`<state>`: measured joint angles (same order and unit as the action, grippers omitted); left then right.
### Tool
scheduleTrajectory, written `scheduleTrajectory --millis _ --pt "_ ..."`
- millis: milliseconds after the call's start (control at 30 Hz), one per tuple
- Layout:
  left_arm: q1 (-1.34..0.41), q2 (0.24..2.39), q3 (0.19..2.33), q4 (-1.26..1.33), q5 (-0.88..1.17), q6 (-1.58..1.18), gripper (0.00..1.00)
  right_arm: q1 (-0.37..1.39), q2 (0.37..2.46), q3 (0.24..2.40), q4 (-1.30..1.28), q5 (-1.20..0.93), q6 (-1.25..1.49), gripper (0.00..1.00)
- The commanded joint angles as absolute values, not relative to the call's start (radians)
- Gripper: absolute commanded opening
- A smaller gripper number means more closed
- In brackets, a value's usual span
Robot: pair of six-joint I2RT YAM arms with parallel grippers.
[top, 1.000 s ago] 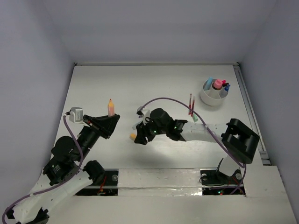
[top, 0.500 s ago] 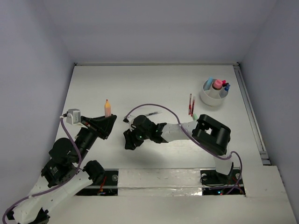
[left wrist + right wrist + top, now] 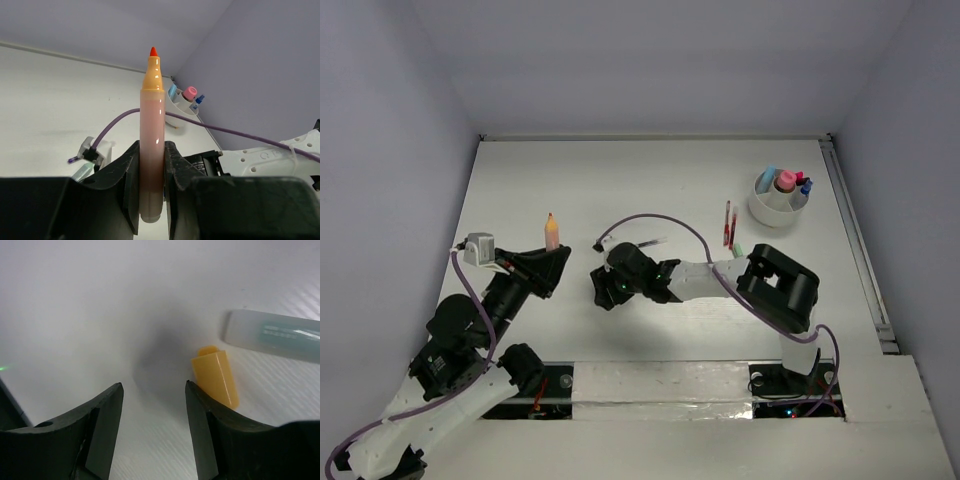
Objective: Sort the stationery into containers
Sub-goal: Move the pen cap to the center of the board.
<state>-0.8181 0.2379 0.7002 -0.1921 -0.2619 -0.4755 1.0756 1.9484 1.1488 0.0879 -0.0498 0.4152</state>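
Our left gripper [image 3: 151, 155] is clamped on a smooth, cylindrical orange marker [image 3: 151, 115], which stands upright with its conical red tip bare. Our right gripper [image 3: 154, 400] has its matte black fingers apart over the white table [image 3: 620, 180]. A blocky orange cap [image 3: 216, 377] lies at 3 o'clock, just beside one finger. The round white cup [image 3: 767, 213] stands at 1 o'clock on the table.

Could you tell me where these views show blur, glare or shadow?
Top external: sharp, evenly lit, soft shadows on the table. Left wrist: the orange marker is crisp, with a glare streak along its barrel. Right wrist: soft focus; the orange cap and pale-green marker are blurred, a dark shadow beside the cap.
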Motion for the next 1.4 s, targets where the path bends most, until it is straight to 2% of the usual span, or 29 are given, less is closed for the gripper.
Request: scheduleTrajectory --millis 0,33,200,300,533,867,1000,1367 --pt "-0.819 0.261 0.696 -0.155 -0.252 -0.462 0.00 1.066 1.928 1.166 -0.037 0.090 0.393 0.63" --pt "-0.819 0.262 0.696 -0.153 -0.250 -0.462 0.00 1.066 1.930 1.170 -0.040 0.095 0.393 0.64" --pt "-0.819 0.265 0.693 -0.153 -0.252 -0.465 0.00 1.048 1.939 1.195 -0.072 0.129 0.402 0.81" --pt "-0.819 0.267 0.693 -0.150 -0.250 -0.465 0.00 1.048 1.956 1.227 -0.110 0.149 0.411 0.85" --pt "-0.819 0.267 0.692 -0.152 -0.249 -0.466 0.00 1.039 1.956 1.249 -0.185 0.236 0.437 0.83" --pt "-0.819 0.273 0.692 -0.146 -0.242 -0.466 0.00 0.939 1.820 1.080 -0.149 0.273 0.445 0.84" --pt "-0.819 0.276 0.690 -0.146 -0.242 -0.468 0.00 0.887 1.769 1.042 -0.152 0.304 0.422 0.87" --pt "-0.819 0.285 0.687 -0.140 -0.239 -0.468 0.00 0.883 1.723 1.020 -0.100 0.078 0.405 0.90"
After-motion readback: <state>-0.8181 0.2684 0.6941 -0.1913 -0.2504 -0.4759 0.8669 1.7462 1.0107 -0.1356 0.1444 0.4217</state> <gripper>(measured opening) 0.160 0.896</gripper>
